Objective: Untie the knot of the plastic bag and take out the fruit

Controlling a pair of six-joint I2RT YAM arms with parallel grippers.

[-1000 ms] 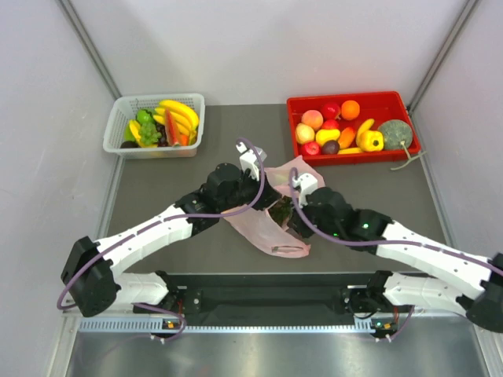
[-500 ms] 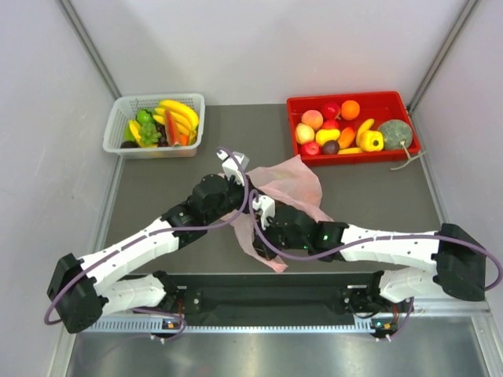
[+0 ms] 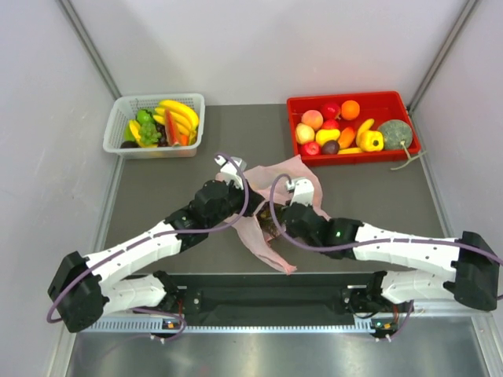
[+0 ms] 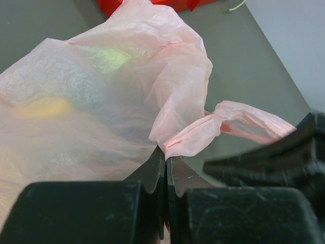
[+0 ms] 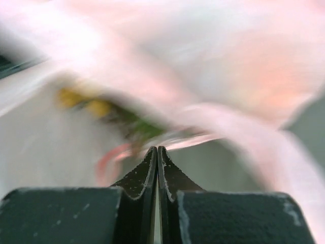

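While the white mesh basket [image 3: 153,151] of bananas in the upper left sits well apart from all this, the trouble spot is dead centre of the top view. The left gripper [image 4: 166,155] has its jaws pressed together on a fold of the thin, translucent pale-pink plastic bag [image 4: 101,91], which lies crumpled mid-frame between the two arms. You can see blurry yellow and green toy fruit [image 4: 43,108] glowing through the film at the left of the left wrist view, so it's inside the bag. A twisted pink strip of film [image 4: 228,114] runs off to the right of that view; can't tell if that's the knot or just a handle. The right gripper [image 5: 157,150] is closed tight too, but its view is smeared, so no idea whether any film is pinched. The red plastic tray [image 3: 354,159] of other fruit sits upper right, near the bag.

My worry: if both pull apart while gripping plain film rather than the tie, this stuff stretches or rips, or the knot cinches tighter. Lifting could also drag the whole bag along, and fruit could tumble out toward the tray and get mixed up.
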